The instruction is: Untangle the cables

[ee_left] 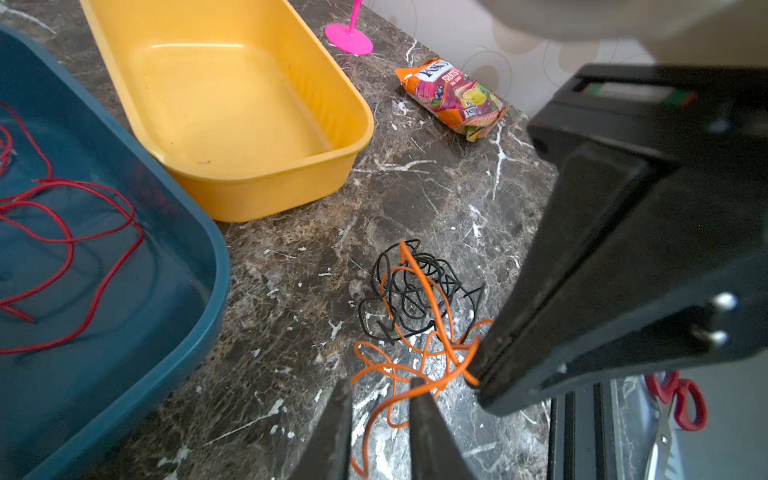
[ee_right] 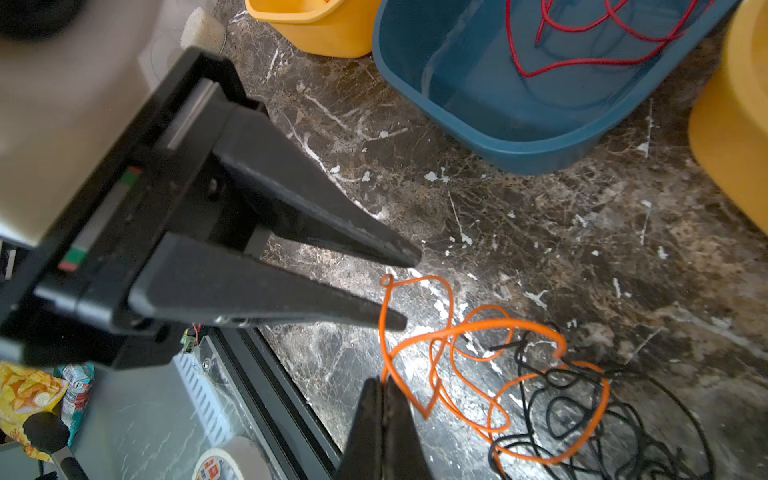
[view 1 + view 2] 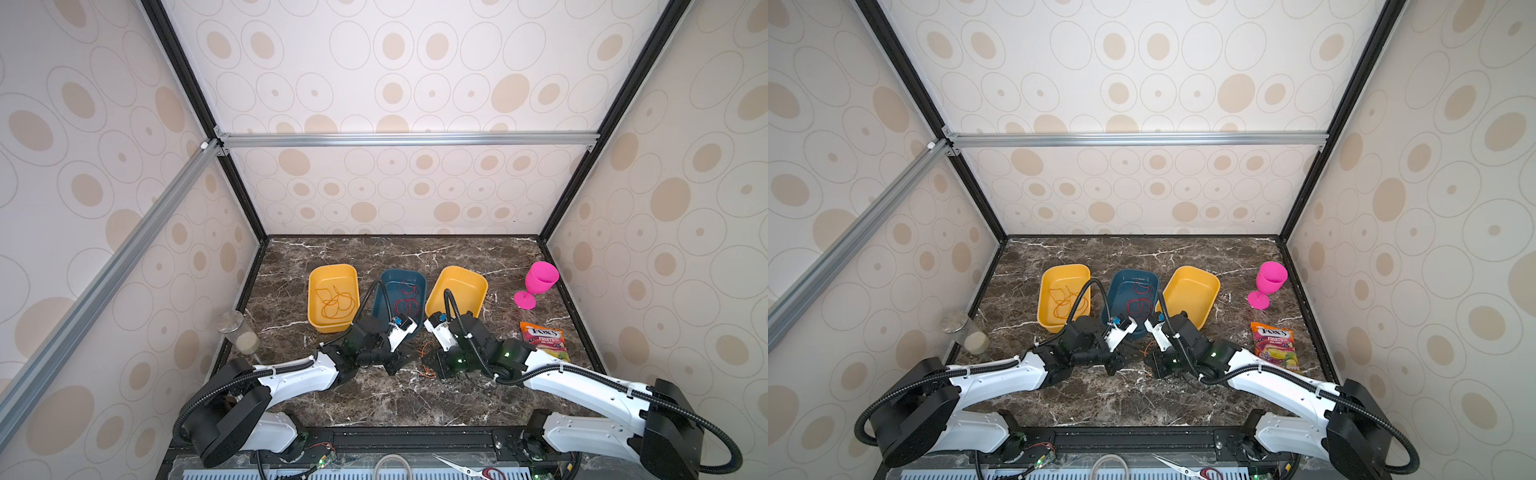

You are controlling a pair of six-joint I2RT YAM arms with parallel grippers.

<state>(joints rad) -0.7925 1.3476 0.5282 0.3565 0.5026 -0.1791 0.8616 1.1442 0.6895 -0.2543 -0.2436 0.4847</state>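
A tangle of orange and black cables [image 1: 415,299] [image 2: 561,395] lies on the marble between my two grippers [image 3: 426,361]. My right gripper [image 2: 384,380] is shut, pinching an orange strand at its tip; in the left wrist view its black tip [image 1: 478,374] meets that strand. My left gripper [image 1: 380,384] stands open low over the table, an orange strand running through the gap and over one fingertip [image 1: 415,386]. A red cable [image 3: 405,301] lies in the blue tray [image 3: 399,275]. An orange cable [image 3: 334,303] lies in the left yellow tray [image 3: 332,269].
An empty yellow tray [image 3: 461,291] sits right of the blue one. A pink goblet [image 3: 538,282] and a candy bag [image 3: 544,338] stand at the right, a clear jar [image 3: 239,332] at the left edge. Scissors [image 3: 465,469] lie beyond the front rail.
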